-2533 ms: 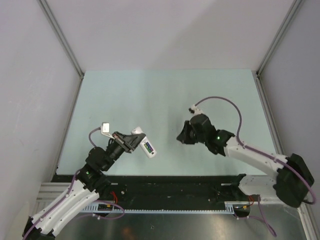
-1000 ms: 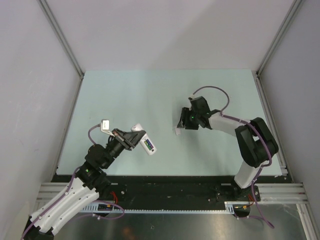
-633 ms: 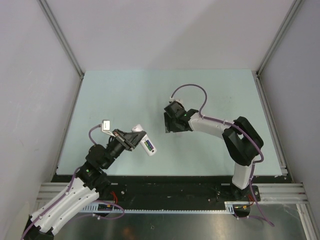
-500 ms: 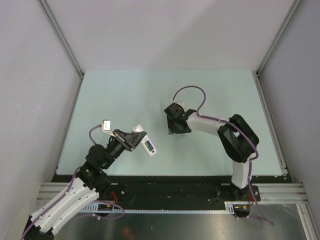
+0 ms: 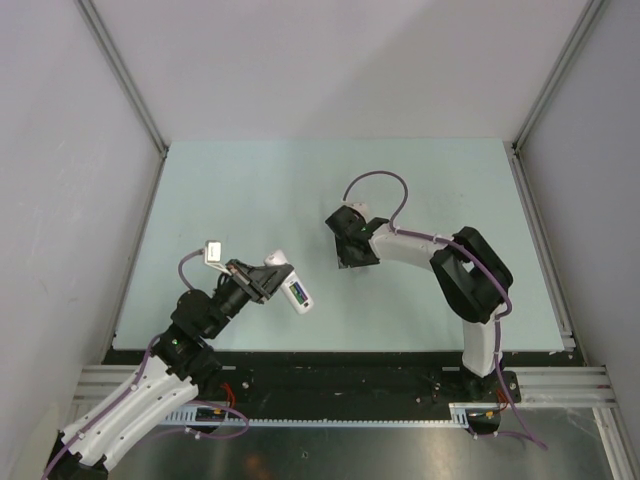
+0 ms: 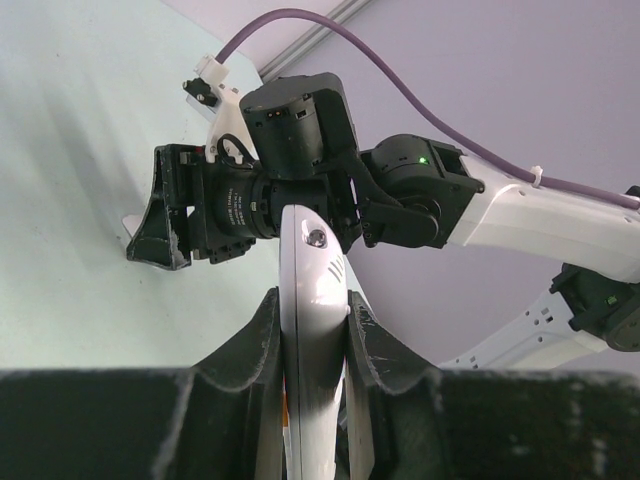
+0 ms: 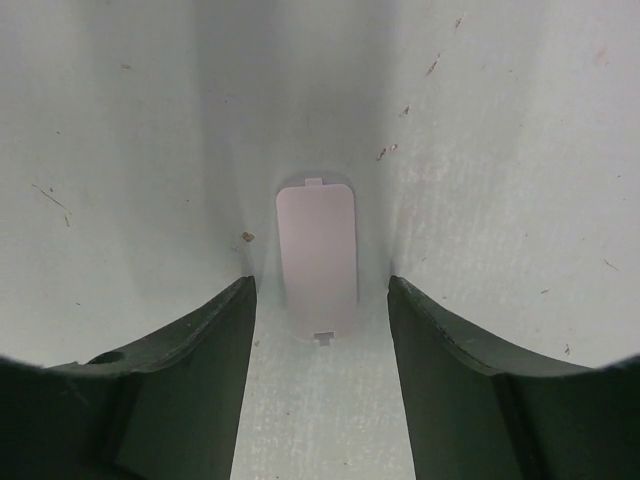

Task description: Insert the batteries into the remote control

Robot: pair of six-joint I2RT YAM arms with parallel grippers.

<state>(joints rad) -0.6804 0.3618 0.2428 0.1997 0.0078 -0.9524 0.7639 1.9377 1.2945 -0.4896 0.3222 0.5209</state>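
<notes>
**Remote control: position and orientation.** The remote control (image 6: 312, 262) is off the table (image 5: 300, 180), clamped in the left gripper (image 6: 312, 298) above the near-left part of the surface. In the top view its long axis runs diagonally, from a rounded end farther from the arm bases to a squarer end nearer them and to the right. One broad face is turned up toward the overhead camera. In the left wrist view the body is seen edge-on as a narrow white strip. Its free end points away from the wrist, toward the right arm (image 6: 520, 215).

**Left gripper.** The jaws are closed tight on the two broad faces of the remote control, one finger on each.

**Right gripper.** The right gripper (image 7: 318, 285) points down at the table near its middle, with the jaws apart and nothing held. A flat white battery cover (image 7: 317, 250) lies on the table between the two fingers (image 7: 190, 380). There is a gap on each side of it, and its long axis runs parallel to the fingers.

**Limits of view.**
- A small green-and-blue patch (image 5: 297, 293) shows on the remote's upturned face, too small to identify.
- The lower part of the remote is hidden between the fingers in the left wrist view.
- The battery cover is hidden under the right gripper in the top view.
- The buttons cannot be made out.
</notes>
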